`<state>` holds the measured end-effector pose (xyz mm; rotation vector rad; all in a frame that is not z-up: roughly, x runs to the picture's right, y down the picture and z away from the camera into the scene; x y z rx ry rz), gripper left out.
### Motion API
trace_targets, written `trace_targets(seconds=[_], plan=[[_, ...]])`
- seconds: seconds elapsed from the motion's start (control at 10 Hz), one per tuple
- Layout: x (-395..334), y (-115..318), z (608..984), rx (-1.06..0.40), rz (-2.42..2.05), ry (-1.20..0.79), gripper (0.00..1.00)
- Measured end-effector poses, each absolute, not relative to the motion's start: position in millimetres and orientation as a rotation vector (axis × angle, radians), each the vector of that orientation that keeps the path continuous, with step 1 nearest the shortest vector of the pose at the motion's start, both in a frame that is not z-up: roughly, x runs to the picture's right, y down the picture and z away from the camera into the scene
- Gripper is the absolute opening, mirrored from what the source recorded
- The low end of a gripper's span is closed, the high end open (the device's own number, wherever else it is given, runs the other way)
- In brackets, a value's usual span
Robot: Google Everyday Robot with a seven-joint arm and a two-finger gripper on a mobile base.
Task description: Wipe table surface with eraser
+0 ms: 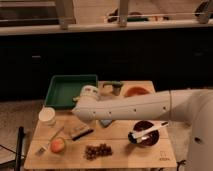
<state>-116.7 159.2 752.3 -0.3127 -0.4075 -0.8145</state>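
The eraser [80, 132], a small dark oblong block, lies flat on the table surface [120, 155], left of centre. My white arm reaches in from the right across the middle of the table. My gripper [81, 106] at its end hovers a little above and behind the eraser, near the green tray's front edge. It is open and apart from the eraser, with nothing in it that I can see. The arm hides part of the tabletop behind it.
A green tray [70, 80] sits at the back left. A white cup [47, 116], a fork [47, 145], an orange fruit [58, 145] and grapes [97, 150] lie in front. A blue pad [106, 123] peeks from under the arm. Right: a dark bowl [145, 136] with a utensil, an orange bowl [136, 91].
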Motion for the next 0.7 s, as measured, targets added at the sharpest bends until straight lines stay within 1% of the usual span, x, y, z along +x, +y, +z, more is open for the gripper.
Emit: trace_targets(seconds=[0.3,0.7], plan=[[-139.8,172.8,759.4,-0.36,-0.772,-0.496,0.8],[-153.9,190.7,773.1,-0.425,-0.686,-0.542,0.8]])
